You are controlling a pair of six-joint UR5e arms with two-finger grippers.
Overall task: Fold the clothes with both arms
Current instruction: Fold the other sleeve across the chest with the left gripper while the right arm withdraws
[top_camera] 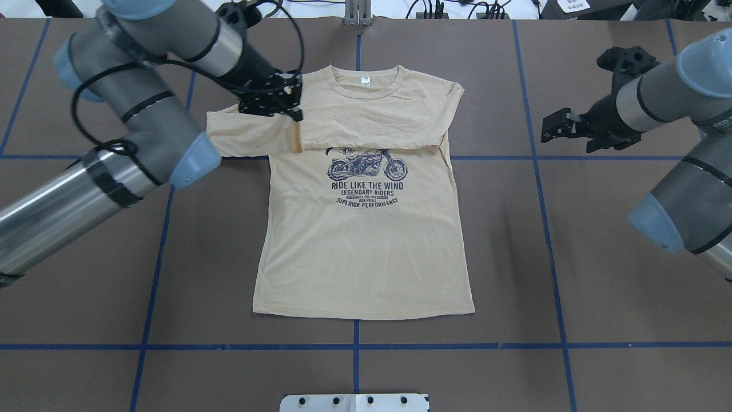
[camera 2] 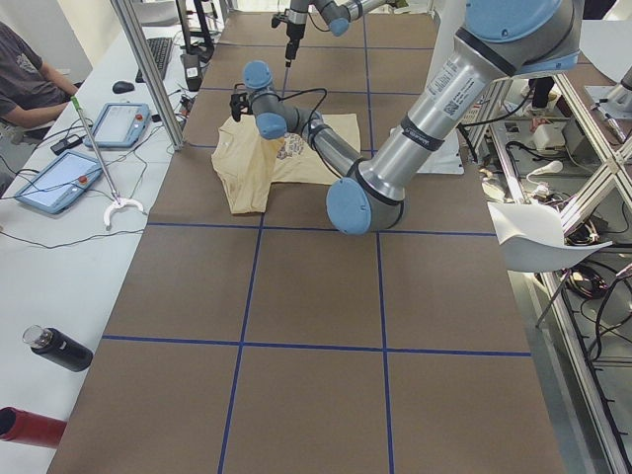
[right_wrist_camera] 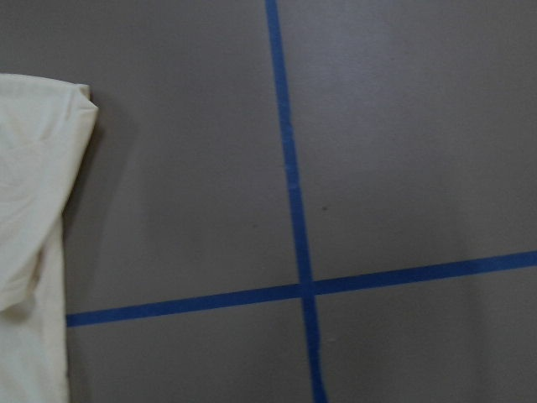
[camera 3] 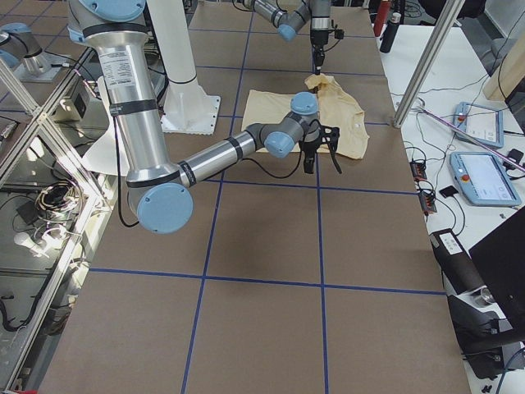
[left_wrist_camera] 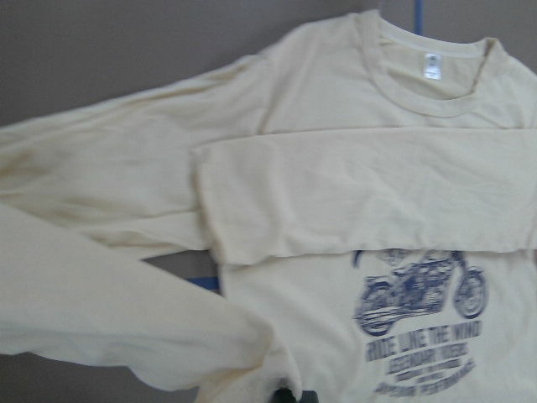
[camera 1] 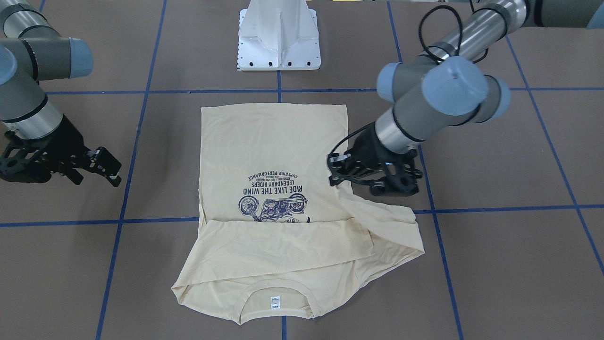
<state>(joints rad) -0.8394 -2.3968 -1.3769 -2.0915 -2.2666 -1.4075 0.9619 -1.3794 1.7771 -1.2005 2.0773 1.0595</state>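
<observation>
The cream-yellow long-sleeved T-shirt (top_camera: 366, 246) lies flat and print-up in the middle of the brown table (top_camera: 600, 274). One sleeve (top_camera: 377, 123) is folded across the chest, just above the motorcycle print. My left gripper (top_camera: 294, 114) is shut on the cuff end of the other sleeve (top_camera: 246, 131) and holds it raised over the shirt's shoulder; it also shows in the front-facing view (camera 1: 336, 178). The left wrist view shows the collar and neck label (left_wrist_camera: 431, 65). My right gripper (top_camera: 552, 129) is open and empty, off the shirt's side; its wrist view shows only the shirt's edge (right_wrist_camera: 29, 210).
The white pedestal base (camera 1: 279, 38) stands at the robot's edge of the table. Blue tape lines (top_camera: 543, 229) grid the surface. A side bench with tablets (camera 2: 59, 183), a bottle (camera 2: 59, 348) and a seated person (camera 2: 25, 79) lies past the far edge.
</observation>
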